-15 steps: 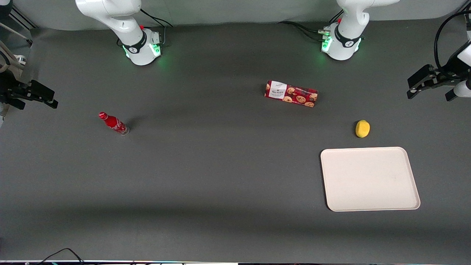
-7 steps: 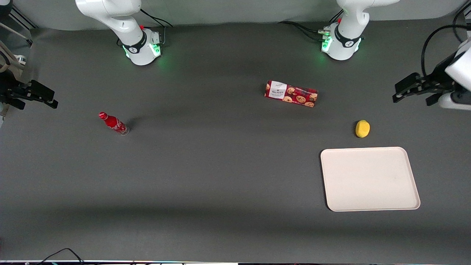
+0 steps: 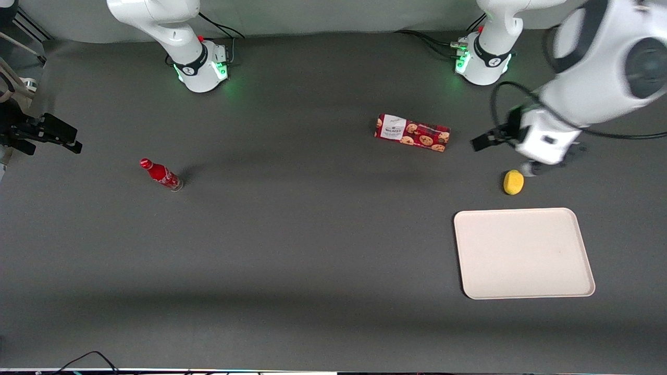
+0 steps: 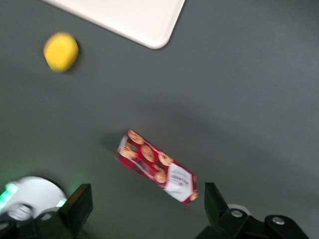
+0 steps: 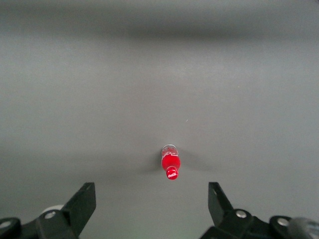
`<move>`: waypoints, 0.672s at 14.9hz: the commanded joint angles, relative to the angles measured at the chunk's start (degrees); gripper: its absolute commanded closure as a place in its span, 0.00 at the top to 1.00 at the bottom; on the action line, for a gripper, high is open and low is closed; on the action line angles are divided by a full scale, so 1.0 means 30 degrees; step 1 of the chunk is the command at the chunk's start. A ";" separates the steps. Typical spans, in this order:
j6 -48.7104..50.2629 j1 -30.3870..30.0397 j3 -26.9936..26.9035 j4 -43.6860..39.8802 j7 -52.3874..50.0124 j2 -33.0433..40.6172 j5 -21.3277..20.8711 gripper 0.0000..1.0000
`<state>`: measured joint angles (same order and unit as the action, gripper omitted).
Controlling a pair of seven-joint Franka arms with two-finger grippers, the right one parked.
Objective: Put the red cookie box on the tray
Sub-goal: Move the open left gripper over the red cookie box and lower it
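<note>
The pincer (image 4: 144,209) is cut off by the frame edge; the tray (image 4: 144,20) shows perhaps one corner.

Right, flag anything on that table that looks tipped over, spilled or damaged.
Nothing stands out. The red cookie box lies flat and intact, the tray sits bare, and the red bottle stands upright. The tool, open, hovers near the box.

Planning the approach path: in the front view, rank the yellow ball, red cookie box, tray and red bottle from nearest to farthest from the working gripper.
From the gripper, open above the table:
1. Red cookie box and yellow ball: too close to call.
2. Tray, nearer the camera.
3. Red bottle, toward the parked arm's end.
</note>
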<state>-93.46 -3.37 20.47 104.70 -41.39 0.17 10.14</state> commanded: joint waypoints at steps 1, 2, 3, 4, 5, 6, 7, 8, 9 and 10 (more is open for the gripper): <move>-0.4311 0.0067 0.2748 0.4959 -0.6956 0.1349 0.0166 1.00; -0.5601 0.0067 0.3481 0.6219 -0.8772 0.1350 0.0166 1.00; -0.6977 0.0067 0.4358 0.7653 -1.0182 0.1437 0.0166 1.00; -0.8383 0.0038 0.5208 0.9001 -1.1125 0.1612 0.0166 1.00; -0.9296 0.0038 0.5884 1.0059 -1.2004 0.1758 0.0166 1.00; -0.9682 0.0038 0.6326 1.0679 -1.2564 0.1760 0.0166 1.00; -0.9860 0.0009 0.6736 1.1265 -1.2628 0.1847 0.0166 1.00; -1.0210 -0.0078 0.6914 1.1764 -1.2628 0.1848 0.0166 1.00; -1.0648 -0.0079 0.7061 1.2349 -1.2628 0.1935 0.0166 1.00; -1.1233 -0.0108 0.7295 1.2819 -1.2657 0.2023 0.0166 1.00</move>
<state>-123.56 -2.81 40.78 137.96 -78.49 2.29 10.12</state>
